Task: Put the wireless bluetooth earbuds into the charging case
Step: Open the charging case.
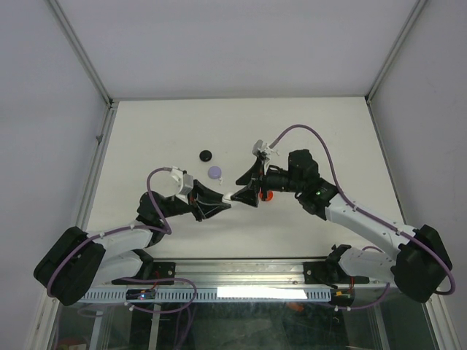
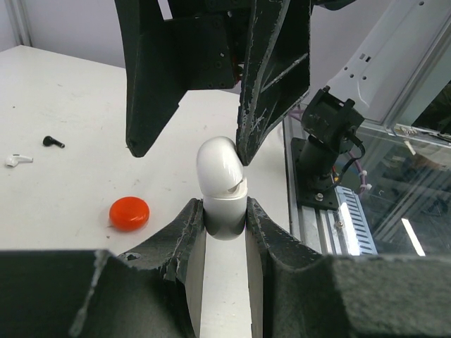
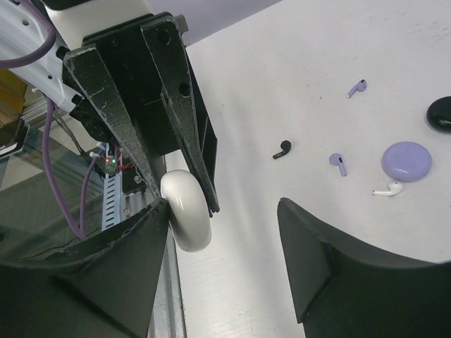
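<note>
My left gripper (image 1: 226, 198) is shut on a white charging case (image 2: 224, 190), held on its side above the table with its lid slightly ajar. My right gripper (image 1: 244, 191) is open around the top of the case; its left finger (image 3: 151, 225) touches the case (image 3: 187, 210), the other stands well apart. On the table lie a black earbud (image 3: 282, 149), two purple earbuds (image 3: 339, 163) (image 3: 356, 88) and a white earbud (image 3: 388, 189). Another black earbud (image 2: 53, 142) and another white earbud (image 2: 19, 160) also show in the left wrist view.
A purple round case (image 1: 214, 172) and a black round case (image 1: 206, 154) lie behind the grippers. A red round case (image 2: 129, 213) lies under the right gripper. The metal rail (image 1: 241, 270) runs along the table's near edge.
</note>
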You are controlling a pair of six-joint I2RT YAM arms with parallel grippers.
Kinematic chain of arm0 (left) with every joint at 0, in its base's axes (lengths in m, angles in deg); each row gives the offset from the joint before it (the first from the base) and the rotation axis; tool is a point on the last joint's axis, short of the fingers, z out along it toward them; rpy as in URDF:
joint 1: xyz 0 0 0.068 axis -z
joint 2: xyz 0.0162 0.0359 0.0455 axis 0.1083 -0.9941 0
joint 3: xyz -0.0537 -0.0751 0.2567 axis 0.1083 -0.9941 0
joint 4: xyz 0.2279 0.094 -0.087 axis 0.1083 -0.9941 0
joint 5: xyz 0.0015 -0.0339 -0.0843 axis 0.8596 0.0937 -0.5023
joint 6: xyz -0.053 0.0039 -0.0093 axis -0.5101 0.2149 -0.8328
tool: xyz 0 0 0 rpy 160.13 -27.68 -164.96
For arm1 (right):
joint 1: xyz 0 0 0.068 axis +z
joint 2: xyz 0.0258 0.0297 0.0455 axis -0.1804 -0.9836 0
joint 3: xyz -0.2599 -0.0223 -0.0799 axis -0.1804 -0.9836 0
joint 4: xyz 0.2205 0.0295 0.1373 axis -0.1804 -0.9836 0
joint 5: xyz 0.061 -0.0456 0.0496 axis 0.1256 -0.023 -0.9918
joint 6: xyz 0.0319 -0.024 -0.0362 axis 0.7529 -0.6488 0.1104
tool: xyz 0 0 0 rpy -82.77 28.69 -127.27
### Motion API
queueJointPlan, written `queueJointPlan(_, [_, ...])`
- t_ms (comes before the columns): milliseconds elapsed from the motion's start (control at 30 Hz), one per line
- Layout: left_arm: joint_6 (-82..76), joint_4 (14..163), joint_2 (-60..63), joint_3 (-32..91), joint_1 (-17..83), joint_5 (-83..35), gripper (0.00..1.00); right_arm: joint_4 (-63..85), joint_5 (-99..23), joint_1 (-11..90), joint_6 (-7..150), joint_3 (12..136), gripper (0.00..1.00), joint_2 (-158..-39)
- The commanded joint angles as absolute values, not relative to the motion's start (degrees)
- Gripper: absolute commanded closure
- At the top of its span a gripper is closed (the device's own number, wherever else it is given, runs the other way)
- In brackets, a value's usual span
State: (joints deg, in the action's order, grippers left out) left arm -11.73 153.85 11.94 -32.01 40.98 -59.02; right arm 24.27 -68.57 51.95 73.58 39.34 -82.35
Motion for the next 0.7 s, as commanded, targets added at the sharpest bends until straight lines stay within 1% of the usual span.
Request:
queueJointPlan(0, [-10.9,158.7,14.4,-31.9,41.4,-62.8,1.00,23.7,-65.6,51.3,70.3,42.1,0.35,-83.6])
queueJointPlan(467, [-11.8,163.6,14.8,-33.4,41.9,-64.4,1.00,20.0,-61.4,50.3,70.1,44.3,0.36,-86.1])
queueJointPlan(667, [-11.3,163.2,15.8,-33.9,41.9,-62.2,1.00,19.2,-61.4,50.0,69.9,45.2,0.36,-87.4])
